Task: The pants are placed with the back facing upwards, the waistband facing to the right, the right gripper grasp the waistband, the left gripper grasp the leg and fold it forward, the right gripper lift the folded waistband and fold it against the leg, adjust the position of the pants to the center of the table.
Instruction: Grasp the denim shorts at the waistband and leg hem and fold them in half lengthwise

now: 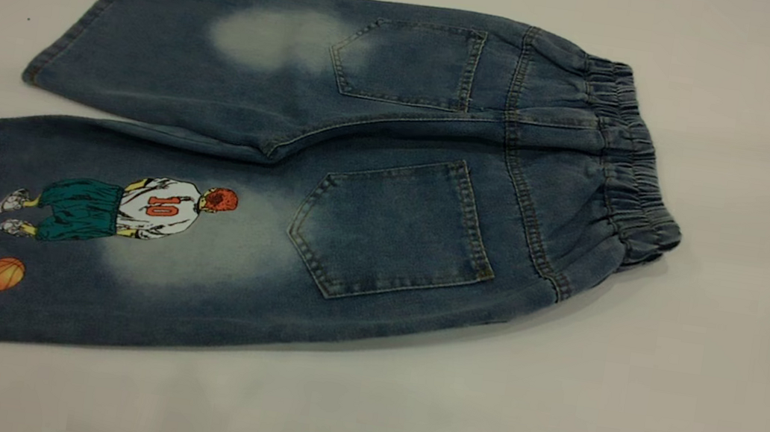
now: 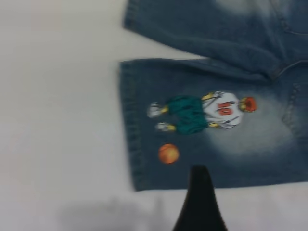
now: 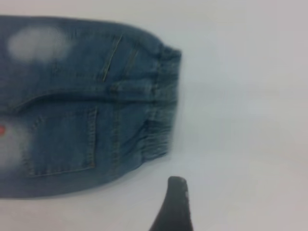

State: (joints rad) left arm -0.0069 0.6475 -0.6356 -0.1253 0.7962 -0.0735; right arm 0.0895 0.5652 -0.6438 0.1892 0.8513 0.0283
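The blue denim pants [image 1: 376,170] lie flat on the white table [image 1: 704,411], back pockets up. The gathered waistband [image 1: 633,168] points right, and the printed leg [image 1: 125,240] with the number 10 player and orange ball lies nearest the front edge. Neither gripper shows in the exterior view. My left gripper [image 2: 240,202] hovers off the printed leg's [image 2: 216,130] long edge, near its hem; a single black finger [image 2: 199,204] shows, nothing between. My right gripper [image 3: 216,207] hovers over bare table beside the waistband [image 3: 161,101], its one visible finger [image 3: 174,207] apart from the cloth.
The plain leg [image 1: 173,58] with a pale faded patch lies behind the printed one, the two splayed apart at the hems. Bare tabletop surrounds the pants, widest at the right and front.
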